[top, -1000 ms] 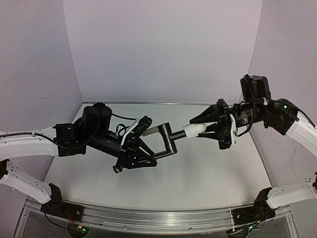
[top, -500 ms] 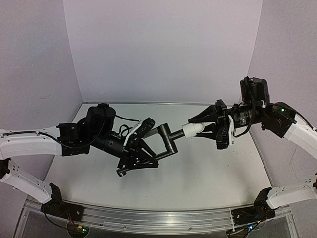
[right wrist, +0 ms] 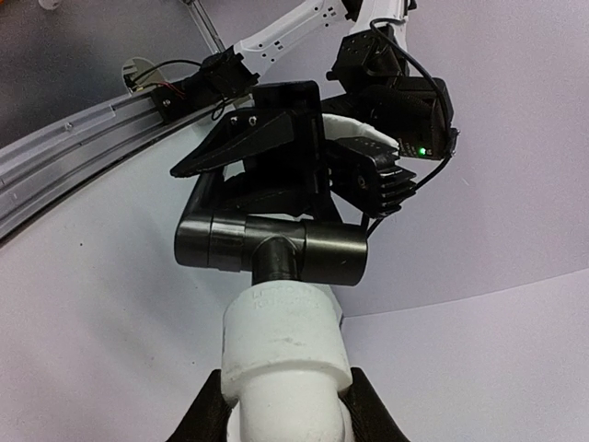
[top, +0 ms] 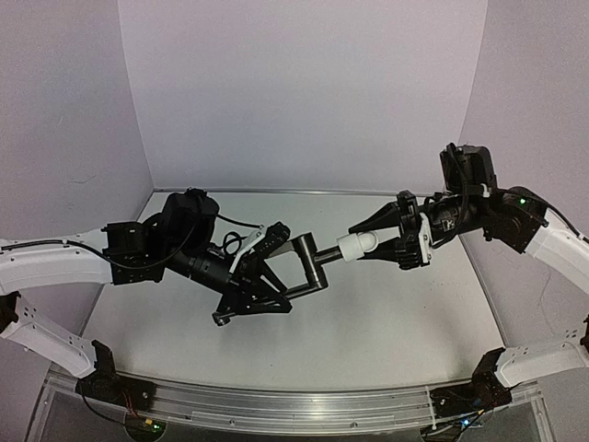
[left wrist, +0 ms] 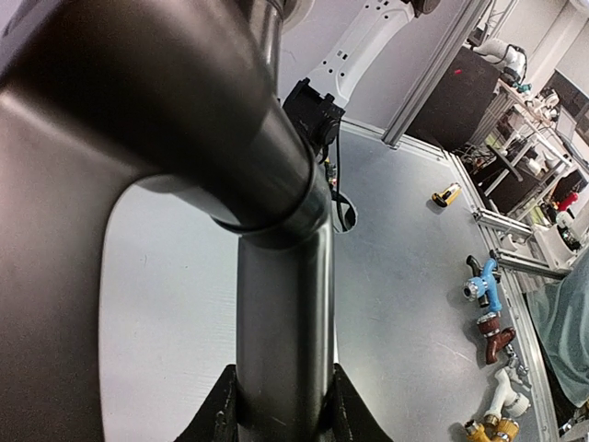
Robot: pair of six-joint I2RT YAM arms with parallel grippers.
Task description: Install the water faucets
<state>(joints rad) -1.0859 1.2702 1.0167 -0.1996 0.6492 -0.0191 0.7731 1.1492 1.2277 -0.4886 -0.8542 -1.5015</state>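
Aloft, we clamp our left pincer [left wrist: 281, 414] tightly on the black pipe [top: 316, 262] and our right pincer [right wrist: 287, 410] on the white fitting [top: 357, 244], their ends joined above the worktop [top: 368, 322].

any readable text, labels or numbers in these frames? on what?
None readable.
The black pipe and the white fitting show no print.
The blue tool in the left wrist view is too small to show any marking.
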